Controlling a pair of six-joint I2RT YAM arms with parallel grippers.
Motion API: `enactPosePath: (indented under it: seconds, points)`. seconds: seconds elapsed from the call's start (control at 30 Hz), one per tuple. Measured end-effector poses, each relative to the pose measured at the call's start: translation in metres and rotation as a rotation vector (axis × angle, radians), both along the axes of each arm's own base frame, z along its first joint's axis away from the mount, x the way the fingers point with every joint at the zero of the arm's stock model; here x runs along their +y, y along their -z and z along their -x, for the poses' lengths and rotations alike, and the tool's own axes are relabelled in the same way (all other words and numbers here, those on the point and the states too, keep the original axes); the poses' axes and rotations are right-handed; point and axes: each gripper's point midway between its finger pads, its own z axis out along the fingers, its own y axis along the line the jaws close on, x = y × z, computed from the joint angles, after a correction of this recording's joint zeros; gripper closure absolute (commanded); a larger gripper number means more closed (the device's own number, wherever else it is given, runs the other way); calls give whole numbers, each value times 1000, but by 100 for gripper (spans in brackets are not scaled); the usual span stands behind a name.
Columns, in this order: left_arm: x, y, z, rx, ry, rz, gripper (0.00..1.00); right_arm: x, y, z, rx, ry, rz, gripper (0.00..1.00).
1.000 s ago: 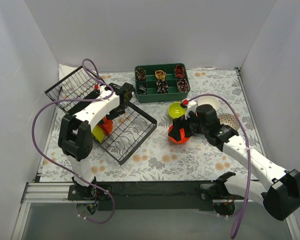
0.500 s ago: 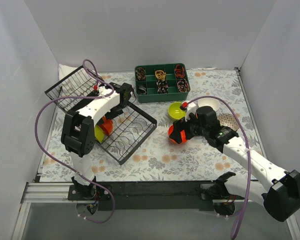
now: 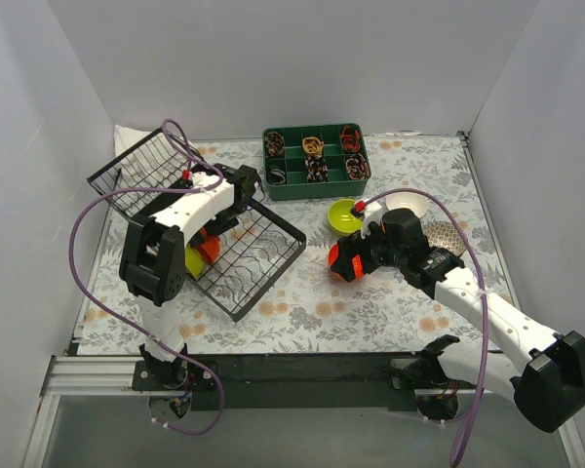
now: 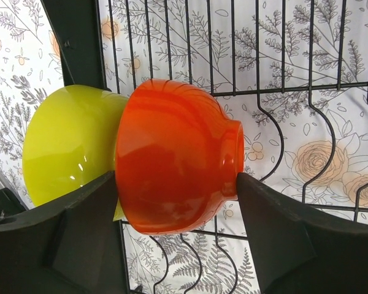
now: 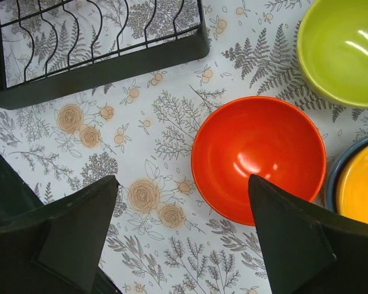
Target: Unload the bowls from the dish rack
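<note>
clamping the left end effector (image 4: 176, 177) rim-to-foot on the orange bowl (image 4: 172, 153), standing on edge in the dish rack (image 4: 282, 86), lime-yellow bowl (image 4: 67, 147) right behind. hovering the right end effector (image 5: 183, 184), spread wide, over the red bowl (image 5: 257, 159) on the table (image 5: 159, 122), lime bowl (image 5: 346, 49) nearby.

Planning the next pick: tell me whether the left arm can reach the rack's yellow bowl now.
Probably not directly. The orange bowl sits between the fingers of the left claw, in front of the yellow bowl, partly covering it; it likely has to come out first.
</note>
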Motion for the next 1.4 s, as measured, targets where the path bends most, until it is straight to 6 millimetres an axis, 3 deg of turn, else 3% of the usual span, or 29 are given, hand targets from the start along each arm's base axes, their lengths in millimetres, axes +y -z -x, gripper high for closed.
enactPosePath:
  seconds: [0.3, 0.7, 1.07, 1.27, 1.4]
  points:
    - [2, 3, 2, -14, -19, 8, 45, 0, 0, 0, -1, 0, -1, 5]
    - [-4, -8, 0, -59, -30, 73, 69, 0, 0, 0, -1, 0, -1, 5]
    - [-13, -60, -16, -215, 59, 159, 87, -9, 5, 1, 22, 32, 43, 6]
    - [-26, -96, -27, -340, 274, 209, 88, -12, -7, -4, 13, 63, 55, 6]
    - [-49, -119, -24, -407, 517, 177, 88, -17, -17, -7, 8, 93, 72, 6]
